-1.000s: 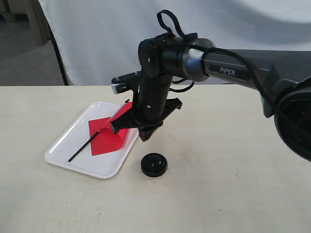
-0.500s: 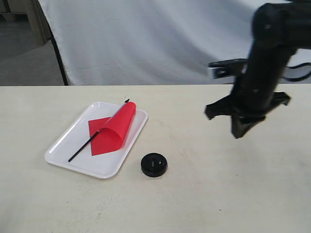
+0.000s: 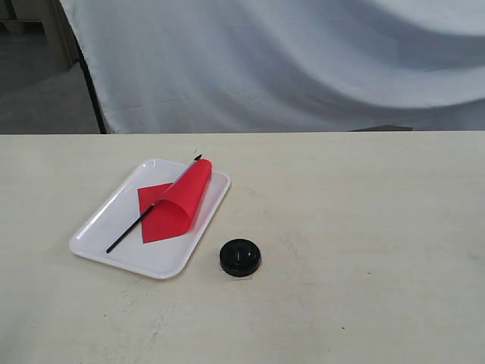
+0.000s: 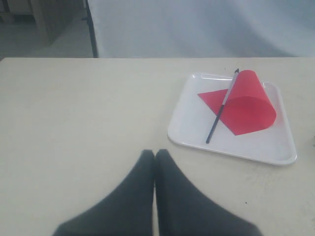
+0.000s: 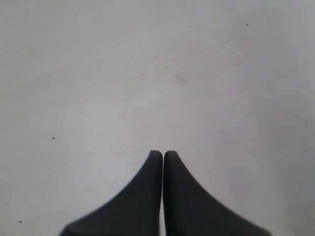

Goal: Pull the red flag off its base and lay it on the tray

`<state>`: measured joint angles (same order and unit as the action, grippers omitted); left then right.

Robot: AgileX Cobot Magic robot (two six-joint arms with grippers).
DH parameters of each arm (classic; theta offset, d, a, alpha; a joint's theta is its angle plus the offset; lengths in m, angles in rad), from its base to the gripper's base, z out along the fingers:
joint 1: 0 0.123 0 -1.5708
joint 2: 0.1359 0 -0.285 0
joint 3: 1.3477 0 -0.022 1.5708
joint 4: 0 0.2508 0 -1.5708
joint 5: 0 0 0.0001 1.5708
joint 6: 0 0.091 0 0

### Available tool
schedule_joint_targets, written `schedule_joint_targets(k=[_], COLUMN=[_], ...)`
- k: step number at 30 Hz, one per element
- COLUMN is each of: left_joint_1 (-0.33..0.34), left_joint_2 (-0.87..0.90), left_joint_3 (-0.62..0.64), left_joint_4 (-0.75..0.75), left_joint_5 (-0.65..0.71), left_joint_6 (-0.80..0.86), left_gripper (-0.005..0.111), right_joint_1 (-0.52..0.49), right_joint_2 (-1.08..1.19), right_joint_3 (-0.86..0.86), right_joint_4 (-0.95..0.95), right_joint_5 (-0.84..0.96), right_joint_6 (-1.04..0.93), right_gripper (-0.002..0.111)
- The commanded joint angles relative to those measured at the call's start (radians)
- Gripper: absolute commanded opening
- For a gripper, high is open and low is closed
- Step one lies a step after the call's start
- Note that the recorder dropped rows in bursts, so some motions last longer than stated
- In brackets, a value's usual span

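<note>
The red flag (image 3: 176, 203) lies on the white tray (image 3: 102, 227), its cloth curled over and its black stick slanting across the tray. In the left wrist view the red flag (image 4: 241, 105) rests on the same tray (image 4: 280, 150). The round black base (image 3: 240, 257) sits on the table just off the tray's near right corner, with nothing in it. Neither arm shows in the exterior view. My left gripper (image 4: 154, 153) is shut and holds nothing, well short of the tray. My right gripper (image 5: 163, 154) is shut over bare table.
The beige table (image 3: 364, 227) spreads wide to the right of the base. A white cloth backdrop (image 3: 303, 61) hangs behind the table's far edge, with a dark pole (image 3: 91, 83) at its left side.
The right arm, which hung over the tray's right edge a second ago, swung away to the right and has left the exterior view. The flag stays lying on the tray.
</note>
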<state>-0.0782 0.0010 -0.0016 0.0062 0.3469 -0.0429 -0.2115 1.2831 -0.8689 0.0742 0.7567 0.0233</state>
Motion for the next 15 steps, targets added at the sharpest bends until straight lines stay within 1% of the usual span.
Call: schedule_joint_targets(k=[1, 4, 9, 15], left_joint_1=[-0.004, -0.004, -0.004, -0.004], left_joint_2=[-0.001, -0.001, -0.001, -0.001], left_joint_3=[0.002, 0.002, 0.002, 0.002], left_joint_4=[0.0, 0.0, 0.0, 0.0], left_joint_5=[-0.003, -0.003, -0.003, -0.003], left_joint_6=[0.001, 0.001, 0.001, 0.001], left_gripper=[0.0, 0.0, 0.0, 0.0], right_joint_1=[0.037, 0.073, 0.076, 0.081], right_joint_2=[-0.147, -0.353, -0.732, -1.072], right_joint_3=[0.062, 0.132, 0.312, 0.476], right_joint_4=[0.031, 0.02, 0.049, 0.06], right_joint_5=[-0.106, -0.211, -0.418, -0.636], right_joint_6=[0.005, 0.006, 0.006, 0.013], right_gripper=[0.002, 0.002, 0.002, 0.002])
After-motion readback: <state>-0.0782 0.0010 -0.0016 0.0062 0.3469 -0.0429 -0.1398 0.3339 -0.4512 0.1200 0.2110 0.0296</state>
